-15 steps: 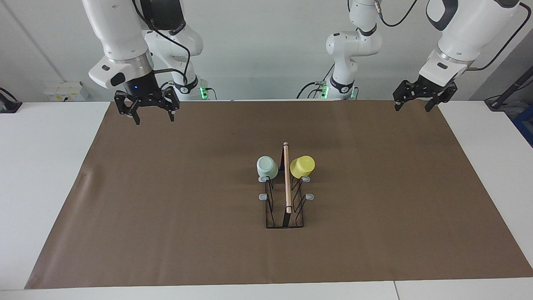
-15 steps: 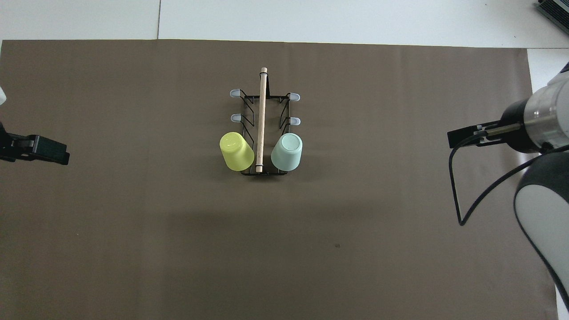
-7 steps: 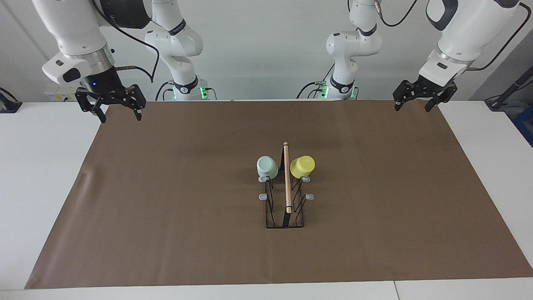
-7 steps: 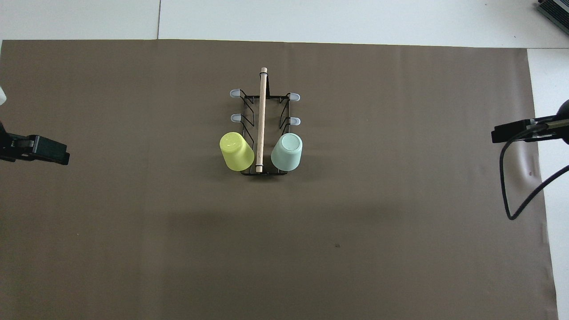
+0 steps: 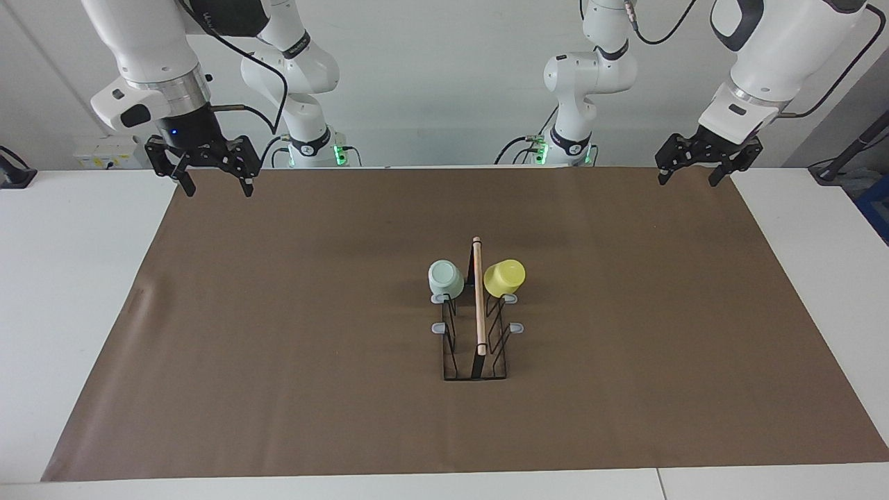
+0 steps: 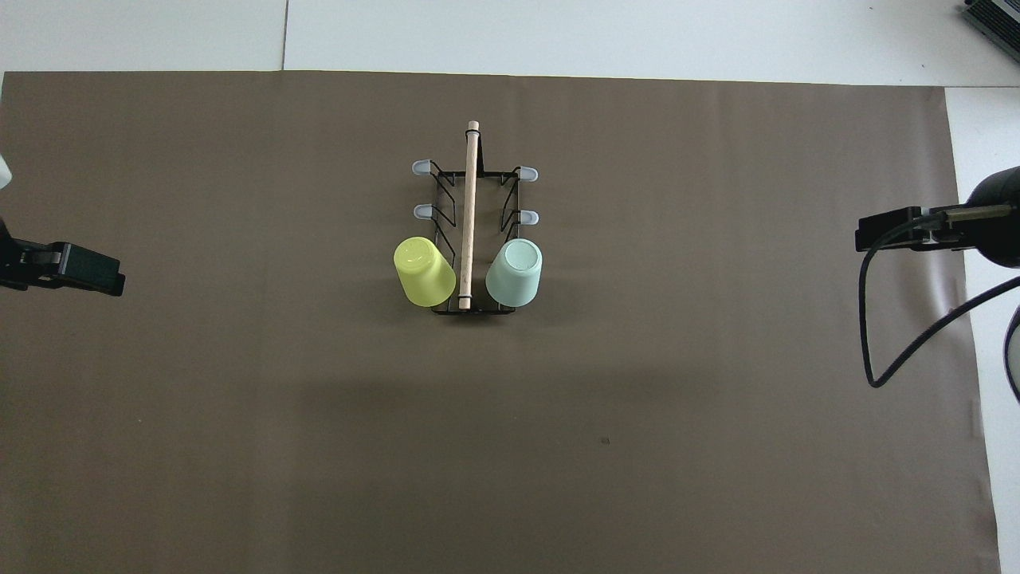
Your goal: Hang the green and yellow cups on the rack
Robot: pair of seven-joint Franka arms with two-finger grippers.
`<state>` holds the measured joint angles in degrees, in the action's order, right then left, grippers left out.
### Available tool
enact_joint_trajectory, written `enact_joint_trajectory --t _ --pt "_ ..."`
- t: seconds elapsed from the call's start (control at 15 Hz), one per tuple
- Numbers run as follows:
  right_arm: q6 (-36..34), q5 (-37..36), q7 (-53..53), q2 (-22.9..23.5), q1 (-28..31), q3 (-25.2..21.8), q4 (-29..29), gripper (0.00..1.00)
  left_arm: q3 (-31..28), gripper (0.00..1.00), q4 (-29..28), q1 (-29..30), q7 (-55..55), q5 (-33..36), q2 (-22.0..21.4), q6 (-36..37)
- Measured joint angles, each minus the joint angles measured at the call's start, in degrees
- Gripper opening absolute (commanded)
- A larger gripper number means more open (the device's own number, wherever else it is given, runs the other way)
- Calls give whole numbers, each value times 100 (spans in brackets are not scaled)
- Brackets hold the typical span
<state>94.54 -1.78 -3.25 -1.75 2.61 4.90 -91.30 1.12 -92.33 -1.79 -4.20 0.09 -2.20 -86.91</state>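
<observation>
The black wire rack [image 5: 476, 347] [image 6: 472, 239] with a wooden rod along its top stands mid-mat. A pale green cup [image 5: 445, 278] [image 6: 515, 273] hangs upside down on the prong at the rack's end nearest the robots, toward the right arm's end of the table. A yellow cup [image 5: 504, 277] [image 6: 424, 272] hangs likewise beside it, on the left arm's side of the rod. My right gripper [image 5: 214, 185] hovers open and empty over the mat's corner by its base. My left gripper [image 5: 687, 176] waits open and empty over the corner by its own base.
A brown mat [image 5: 292, 333] [image 6: 239, 438] covers most of the white table [image 5: 62, 278]. Several grey-tipped prongs [image 5: 438, 328] on the rack carry nothing. A black cable [image 6: 892, 335] loops down from the right arm's wrist.
The right gripper swung away from the mat toward its table end, then came back a little toward the mat's corner. The cups, the rack and the left arm have not moved.
</observation>
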Motion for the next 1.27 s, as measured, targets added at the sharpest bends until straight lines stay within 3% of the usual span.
enact_joint_trajectory --t 1.27 --pt "-119 36 0 113 -184 -232 113 100 5 100 5 -3 -35 -65 -8 87"
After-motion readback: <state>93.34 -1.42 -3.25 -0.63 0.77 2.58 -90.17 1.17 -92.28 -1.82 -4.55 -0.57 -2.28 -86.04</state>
